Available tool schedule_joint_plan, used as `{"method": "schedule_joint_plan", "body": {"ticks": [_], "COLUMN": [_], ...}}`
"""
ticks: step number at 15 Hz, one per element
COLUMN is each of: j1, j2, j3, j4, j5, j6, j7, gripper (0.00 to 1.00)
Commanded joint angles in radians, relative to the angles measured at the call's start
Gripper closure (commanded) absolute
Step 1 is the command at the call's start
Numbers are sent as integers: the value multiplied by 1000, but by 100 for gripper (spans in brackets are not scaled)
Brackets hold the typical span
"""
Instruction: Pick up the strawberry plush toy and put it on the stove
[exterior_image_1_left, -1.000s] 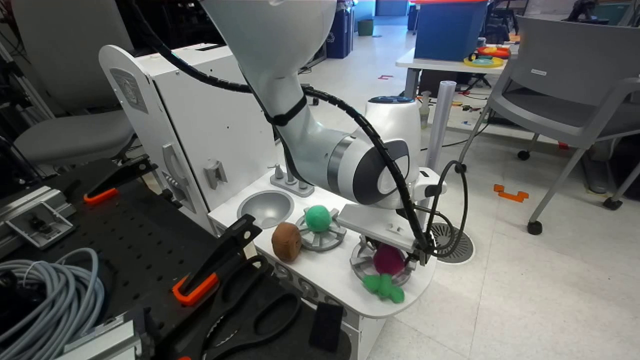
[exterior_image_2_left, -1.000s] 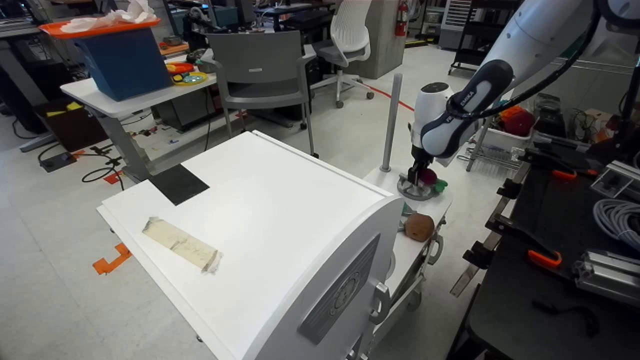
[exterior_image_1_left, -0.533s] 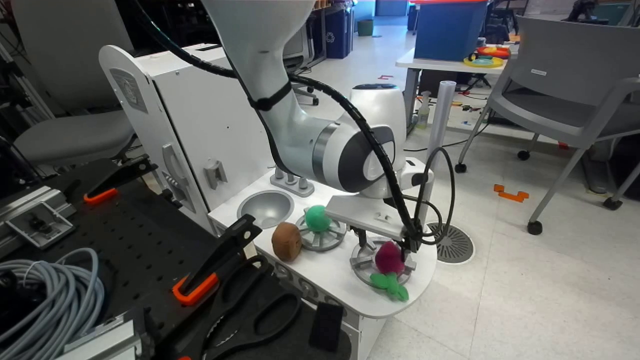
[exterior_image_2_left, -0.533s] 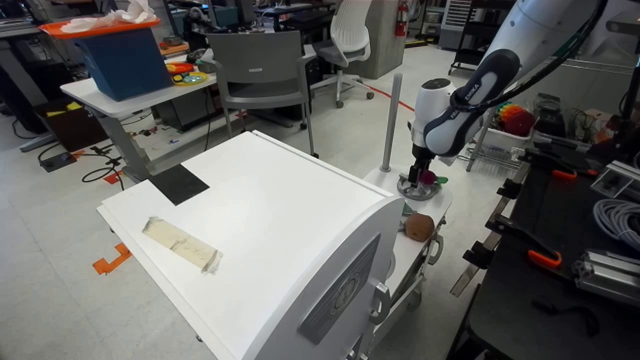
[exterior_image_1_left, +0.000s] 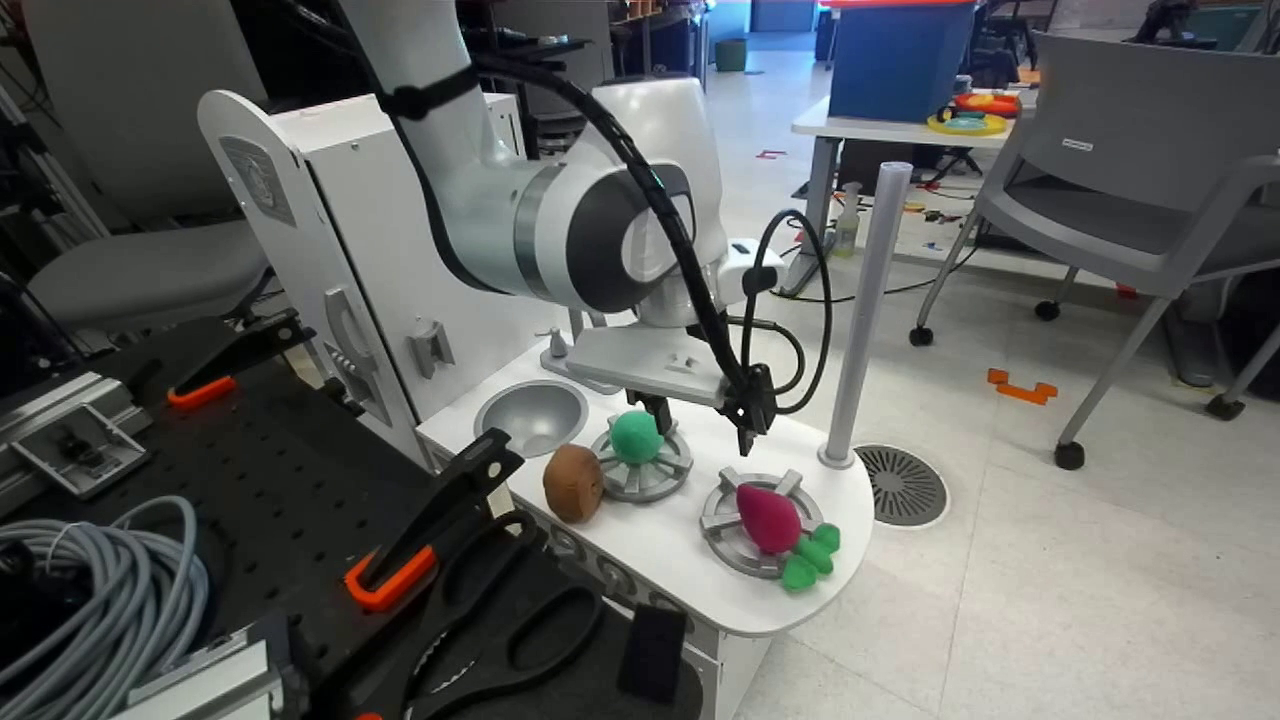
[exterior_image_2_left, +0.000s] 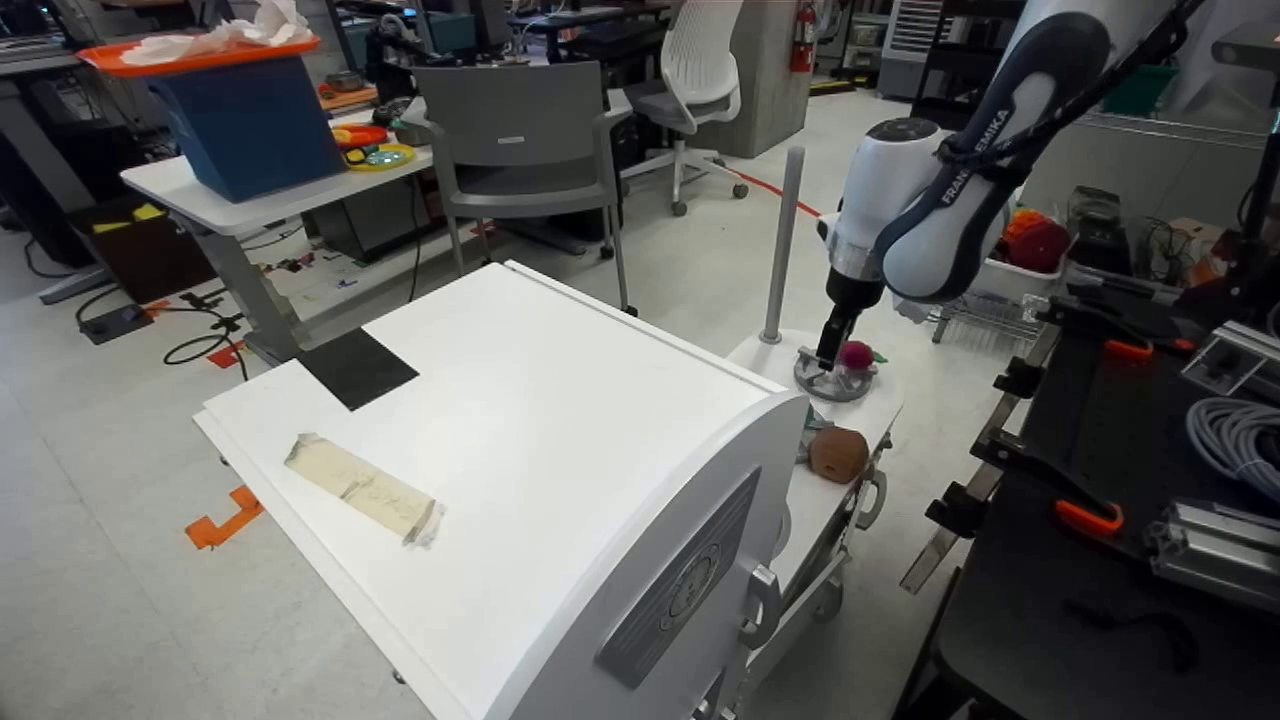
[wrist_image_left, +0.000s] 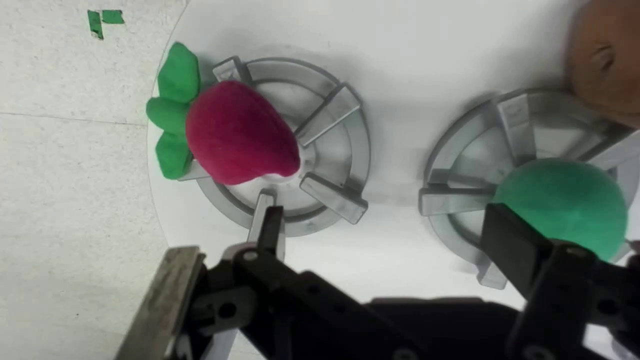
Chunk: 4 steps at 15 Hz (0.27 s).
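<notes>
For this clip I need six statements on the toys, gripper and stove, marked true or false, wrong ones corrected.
1. The strawberry plush toy rests on the stove. True.
2. The gripper hangs over the counter. True.
3. The gripper is shut on the strawberry plush toy. False: its jaws are open, apart from the toy.
4. A brown toy stands near a green ball. True.
5. The green ball lies in the sink. False: it sits on the second grate.
6. The strawberry plush toy stands upright. False: it lies on its side, its leaves reaching past the stove's rim.
</notes>
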Motion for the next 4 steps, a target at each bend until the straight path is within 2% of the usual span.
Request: {"method": "schedule_joint_plan", "body": {"ticks": [1,2,4], "j1": [-35,-6,-8], "j2": [-142,-58,-75], "j3": [30,6,6], "j4": [-175,-74,-94], "j5": [5,3,3], "j6": [-12,-5,-5], "j7": [-20,-4,-4], "gripper": [0,0,0]}}
